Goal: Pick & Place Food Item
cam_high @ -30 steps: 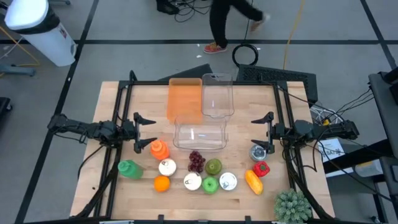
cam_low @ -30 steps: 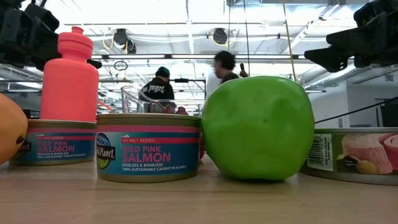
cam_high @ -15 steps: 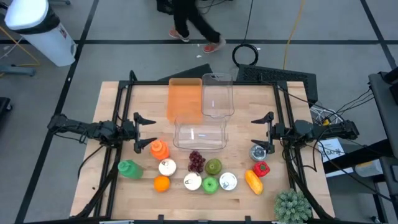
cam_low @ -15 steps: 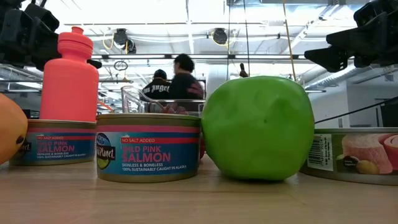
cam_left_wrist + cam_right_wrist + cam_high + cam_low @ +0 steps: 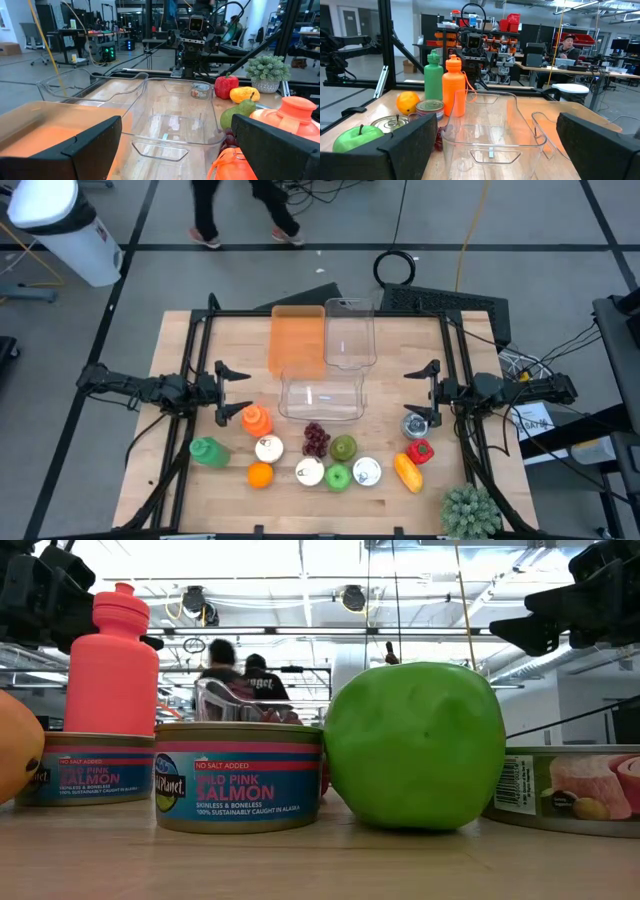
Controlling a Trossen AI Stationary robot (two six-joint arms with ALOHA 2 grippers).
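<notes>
At the table's left edge the left gripper (image 5: 222, 392) hangs with fingers spread wide and nothing between them, facing inward just beside the orange plastic bottle (image 5: 256, 420), which looks like a waiting pose. The food lies in a row along the near edge, from green plastic bottle (image 5: 207, 451) and orange fruit (image 5: 260, 475) past the round green apple (image 5: 338, 477) to the red pepper (image 5: 420, 451), all outside the clear plastic bin (image 5: 320, 396) at mid-table, presumably the drop spot. The right gripper (image 5: 428, 392) mirrors it at the right edge, equally wide and empty, just above a small round tin (image 5: 416, 423).

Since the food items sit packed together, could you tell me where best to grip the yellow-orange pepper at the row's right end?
Probably across the middle of the yellow-orange pepper, from straight above; it lies on its side, with the red pepper close behind.
</notes>
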